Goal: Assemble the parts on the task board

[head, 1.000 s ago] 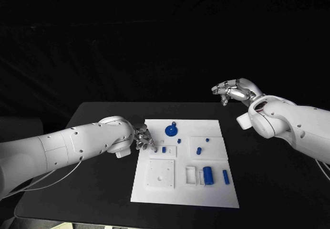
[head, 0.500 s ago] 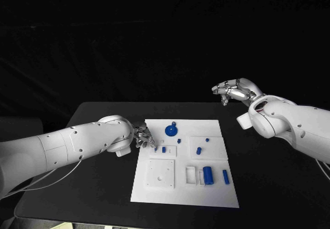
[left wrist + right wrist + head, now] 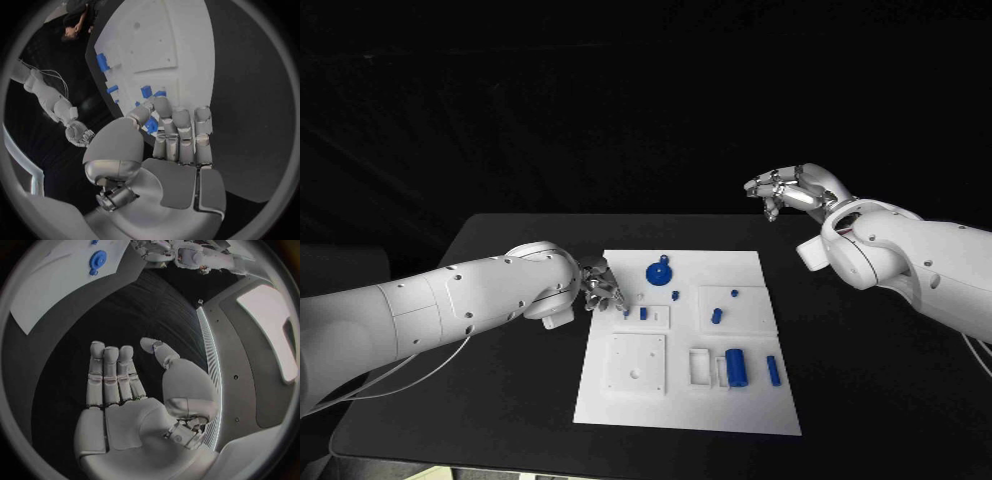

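The white task board (image 3: 687,395) lies in the middle of the black table. On it are a blue round disc (image 3: 659,270), a thick blue cylinder (image 3: 736,367), a slim blue peg (image 3: 773,371) and several small blue pieces. My left hand (image 3: 599,288) hovers at the board's left edge, by two small pegs (image 3: 635,313). In the left wrist view this hand (image 3: 169,145) pinches a small blue part (image 3: 152,125) between thumb and finger. My right hand (image 3: 790,190) hangs high over the table's far right side; its fingers (image 3: 112,375) are stretched out and hold nothing.
A square white block with a hole (image 3: 639,365) sits on the board's near left. The board (image 3: 50,285) and disc (image 3: 97,260) also appear far off in the right wrist view. Bare black table (image 3: 516,400) lies on both sides of the board.
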Robot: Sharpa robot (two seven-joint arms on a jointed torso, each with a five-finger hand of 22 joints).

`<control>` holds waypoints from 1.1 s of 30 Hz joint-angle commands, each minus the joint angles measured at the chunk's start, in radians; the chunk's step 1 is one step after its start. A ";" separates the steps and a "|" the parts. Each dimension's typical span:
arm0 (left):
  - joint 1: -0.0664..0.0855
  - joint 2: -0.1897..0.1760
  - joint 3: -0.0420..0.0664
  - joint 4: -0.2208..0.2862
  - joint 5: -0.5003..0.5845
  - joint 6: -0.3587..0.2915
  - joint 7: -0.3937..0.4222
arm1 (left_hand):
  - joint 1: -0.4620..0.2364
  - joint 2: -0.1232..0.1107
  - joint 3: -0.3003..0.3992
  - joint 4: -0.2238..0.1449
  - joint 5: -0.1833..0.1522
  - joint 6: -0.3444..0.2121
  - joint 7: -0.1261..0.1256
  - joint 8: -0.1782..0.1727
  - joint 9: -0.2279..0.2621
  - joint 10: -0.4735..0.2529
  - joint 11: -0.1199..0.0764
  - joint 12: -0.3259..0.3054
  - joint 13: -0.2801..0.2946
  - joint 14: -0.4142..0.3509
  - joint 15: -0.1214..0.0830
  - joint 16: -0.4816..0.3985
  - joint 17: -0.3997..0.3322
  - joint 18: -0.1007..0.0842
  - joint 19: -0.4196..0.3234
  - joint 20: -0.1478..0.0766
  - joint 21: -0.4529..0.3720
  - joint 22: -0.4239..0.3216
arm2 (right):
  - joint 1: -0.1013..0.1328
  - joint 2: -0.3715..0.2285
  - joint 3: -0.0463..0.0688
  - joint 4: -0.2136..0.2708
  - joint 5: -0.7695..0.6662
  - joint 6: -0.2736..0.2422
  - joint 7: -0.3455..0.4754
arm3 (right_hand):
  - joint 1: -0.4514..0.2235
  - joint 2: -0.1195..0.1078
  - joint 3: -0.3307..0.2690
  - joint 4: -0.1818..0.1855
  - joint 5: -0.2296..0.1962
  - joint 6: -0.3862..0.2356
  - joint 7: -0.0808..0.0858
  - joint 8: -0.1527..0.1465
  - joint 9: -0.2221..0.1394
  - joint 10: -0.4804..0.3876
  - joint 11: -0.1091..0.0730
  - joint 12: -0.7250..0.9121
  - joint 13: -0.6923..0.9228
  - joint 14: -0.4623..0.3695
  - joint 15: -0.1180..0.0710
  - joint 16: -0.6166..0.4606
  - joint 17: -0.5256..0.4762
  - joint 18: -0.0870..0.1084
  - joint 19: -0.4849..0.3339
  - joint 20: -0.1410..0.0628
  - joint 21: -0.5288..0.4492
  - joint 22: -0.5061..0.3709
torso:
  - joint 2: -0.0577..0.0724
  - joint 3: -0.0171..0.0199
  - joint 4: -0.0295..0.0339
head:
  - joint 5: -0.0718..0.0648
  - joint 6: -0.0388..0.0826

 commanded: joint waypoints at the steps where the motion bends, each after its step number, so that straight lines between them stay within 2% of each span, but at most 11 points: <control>1: -0.003 -0.002 -0.002 0.000 0.013 0.020 -0.008 | 0.005 0.003 0.002 -0.008 0.005 -0.007 -0.001 -0.003 -0.002 0.004 0.004 -0.005 -0.002 0.000 -0.005 0.002 -0.002 0.000 0.003 -0.135 -0.007 0.011 | 0.000 0.000 0.001 0.001 -0.007 0.013 0.007 | 0.011 0.003 0.008 0.000 0.002 -0.001 0.006 0.006 -0.001 -0.008 -0.002 0.007 -0.001 -0.008 -0.001 0.005 -0.001 0.012 0.001 0.008 -0.006 0.002 | 0.000 0.0003 0.0001 | 0.000 0.000; 8: -0.003 -0.007 -0.002 0.005 0.027 0.024 -0.008 | 0.008 0.000 0.001 -0.013 0.005 -0.016 0.002 -0.010 -0.007 0.003 0.007 -0.005 -0.003 -0.002 -0.003 0.001 -0.003 -0.001 0.002 -0.133 -0.008 0.012 | 0.000 -0.001 0.001 0.002 -0.007 0.013 0.007 | 0.011 0.002 0.008 0.000 0.002 -0.001 0.006 0.006 -0.001 -0.008 -0.002 0.007 -0.001 -0.008 -0.001 0.005 -0.002 0.012 0.001 0.008 -0.006 0.002 | 0.000 0.0000 -0.0001 | 0.000 0.000; 16: -0.003 -0.012 -0.002 0.016 0.048 0.038 -0.005 | 0.013 0.001 0.002 -0.018 0.005 -0.050 0.012 -0.033 -0.023 -0.001 0.015 -0.006 -0.005 -0.004 0.003 0.000 -0.005 -0.001 0.002 -0.130 -0.010 0.012 | 0.000 -0.001 0.001 0.001 -0.007 0.013 0.008 | 0.010 0.002 0.008 0.000 0.002 -0.001 0.006 0.006 -0.001 -0.008 -0.002 0.007 -0.002 -0.009 -0.001 0.006 -0.002 0.012 0.001 0.008 -0.006 0.002 | 0.000 0.0001 0.0001 | -0.001 0.000; 33: -0.004 -0.028 -0.002 0.031 0.067 0.041 -0.004 | 0.018 -0.009 0.000 -0.025 0.005 -0.061 0.017 -0.042 -0.032 -0.005 0.020 -0.004 -0.005 -0.007 0.007 0.000 -0.006 -0.001 -0.001 -0.127 -0.010 0.013 | -0.001 0.000 0.001 0.000 -0.007 0.014 0.008 | 0.010 0.002 0.008 0.000 0.002 -0.002 0.006 0.006 -0.001 -0.008 -0.002 0.008 -0.003 -0.009 0.000 0.006 -0.003 0.012 0.002 0.008 -0.007 0.003 | 0.000 0.0004 0.0000 | -0.001 -0.002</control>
